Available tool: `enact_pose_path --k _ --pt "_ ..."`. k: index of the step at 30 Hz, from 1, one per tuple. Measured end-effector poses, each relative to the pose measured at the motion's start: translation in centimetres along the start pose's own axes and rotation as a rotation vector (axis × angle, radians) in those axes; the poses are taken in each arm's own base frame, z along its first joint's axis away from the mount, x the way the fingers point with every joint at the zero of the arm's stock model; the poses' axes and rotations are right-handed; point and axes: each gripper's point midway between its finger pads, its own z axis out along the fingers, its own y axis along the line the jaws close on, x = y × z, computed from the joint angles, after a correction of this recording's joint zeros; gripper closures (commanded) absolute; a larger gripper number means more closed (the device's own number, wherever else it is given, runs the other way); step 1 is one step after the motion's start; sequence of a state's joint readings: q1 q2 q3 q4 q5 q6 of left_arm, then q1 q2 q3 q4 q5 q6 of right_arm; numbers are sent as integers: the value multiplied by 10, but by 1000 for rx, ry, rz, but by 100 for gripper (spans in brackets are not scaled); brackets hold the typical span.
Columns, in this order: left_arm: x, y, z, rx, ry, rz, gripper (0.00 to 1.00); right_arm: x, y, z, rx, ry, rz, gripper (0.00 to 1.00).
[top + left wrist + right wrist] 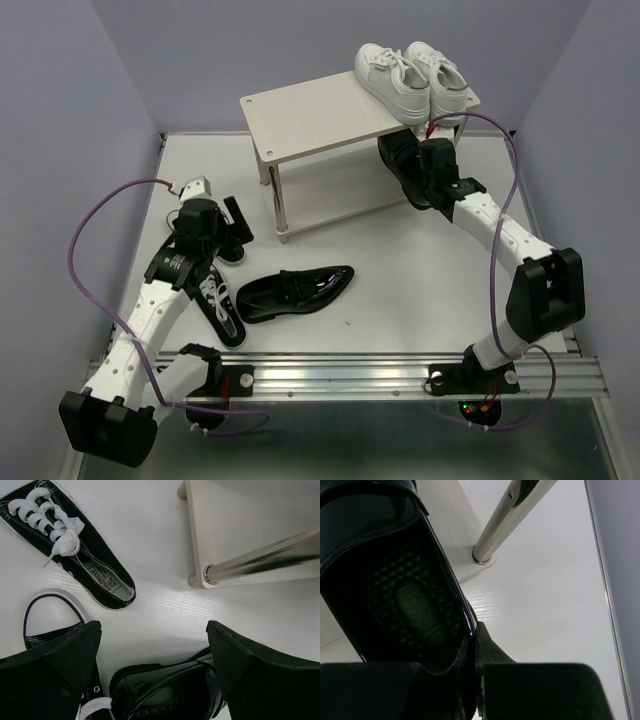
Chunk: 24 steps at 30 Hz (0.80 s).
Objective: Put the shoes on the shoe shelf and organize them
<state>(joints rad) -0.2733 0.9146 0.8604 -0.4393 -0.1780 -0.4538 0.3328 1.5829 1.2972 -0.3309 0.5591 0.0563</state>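
Right pincer (474, 647) clamping one loafer (395, 580), left pincer (152, 630) agape and empty, two white sneakers (395, 78) atop shelf (310, 115)

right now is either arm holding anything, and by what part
The right gripper is pinched on a black loafer, holding it by the rim of its opening. The left gripper is open and holds nothing.

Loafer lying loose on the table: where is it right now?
Top view: the loafer lies on the table in front of the shelf, left of centre, just right of a canvas sneaker.
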Motion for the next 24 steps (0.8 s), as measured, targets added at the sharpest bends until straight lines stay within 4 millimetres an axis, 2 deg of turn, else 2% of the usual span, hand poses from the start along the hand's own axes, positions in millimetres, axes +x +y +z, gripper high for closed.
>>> enact_pose_path --k 5,13,16,24 --pt "0 0 0 -2 -1 0 1 11 0 10 -1 -11 -3 99" --pt "0 1 0 -3 0 0 1 42 -7 16 -6 1 -9 99" --pt "1 2 -1 -8 1 0 1 46 -15 19 0 -7 11 99" --pt "0 3 -4 -10 -3 -11 1 36 -27 26 22 -43 81 99"
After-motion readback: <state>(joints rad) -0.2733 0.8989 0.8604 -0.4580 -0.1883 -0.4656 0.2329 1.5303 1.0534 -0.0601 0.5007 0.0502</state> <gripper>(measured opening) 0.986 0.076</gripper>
